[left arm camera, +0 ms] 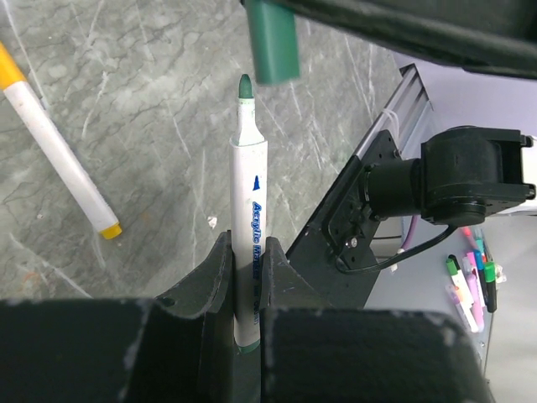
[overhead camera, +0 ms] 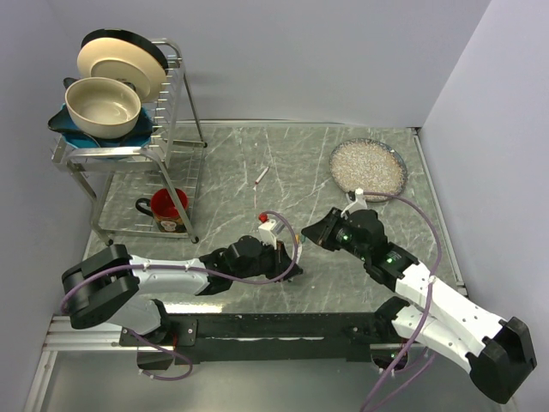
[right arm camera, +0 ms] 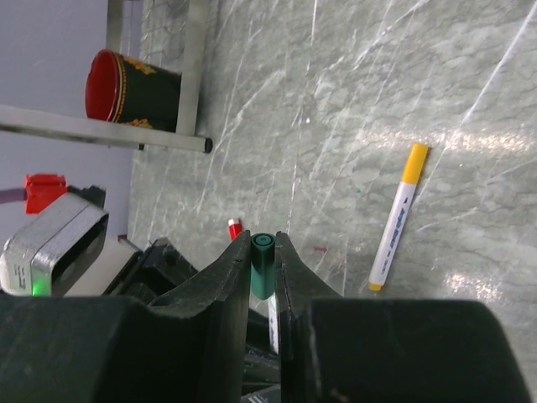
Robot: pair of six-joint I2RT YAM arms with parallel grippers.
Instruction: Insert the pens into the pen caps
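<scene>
Left gripper (left arm camera: 245, 267) is clamping a green-tipped pen (left arm camera: 248, 193), its bare tip pointing at the green cap (left arm camera: 273, 46) just beyond, slightly offset. Right gripper (right arm camera: 262, 250) is pinching that cap. Yellow-capped pen (right arm camera: 396, 220) is lying on the marble table (right arm camera: 377, 101) nearby.

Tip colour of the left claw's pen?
Dark green tip on the white marker pen; best in left wrist view.

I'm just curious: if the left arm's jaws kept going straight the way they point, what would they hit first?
Likely the green cap held by the right jaws: the pen in the left jaws points almost at it; depth unclear.
</scene>
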